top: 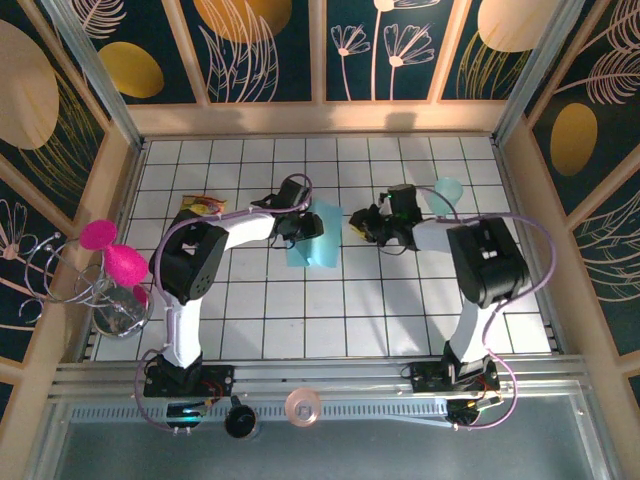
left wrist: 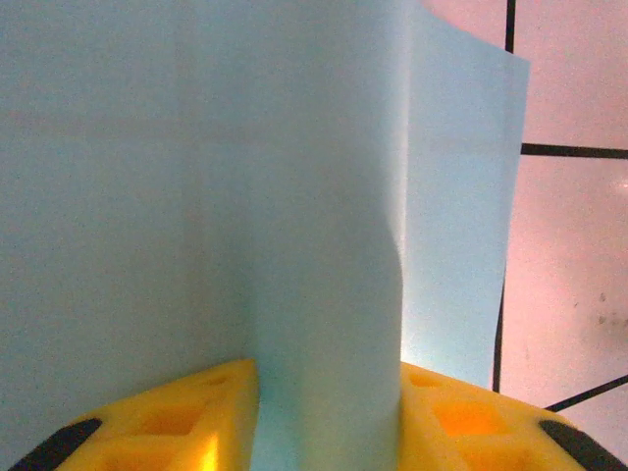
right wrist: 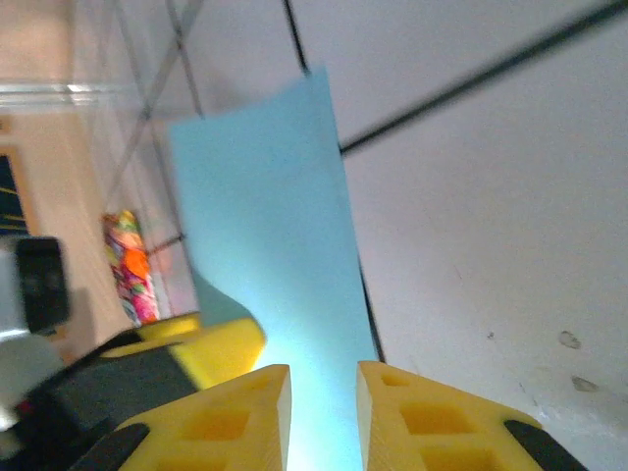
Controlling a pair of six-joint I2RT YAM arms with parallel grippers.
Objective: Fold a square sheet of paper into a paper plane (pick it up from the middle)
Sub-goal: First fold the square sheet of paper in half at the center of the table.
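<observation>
Left wrist view: closing with left fingers on a ridge of the square sheet of paper; cannot tell for right fingers. Lift slowly, evenly.

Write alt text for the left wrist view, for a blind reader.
A raised fold of the light-blue square sheet of paper stands between the left gripper's yellow fingers at the bottom edge. White tiled table with dark grout shows at right.

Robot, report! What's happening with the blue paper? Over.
Left gripper straddles raised fold of light-blue square paper sheet. Right gripper, narrow gap, at its edge. Nothing blocking.
</observation>
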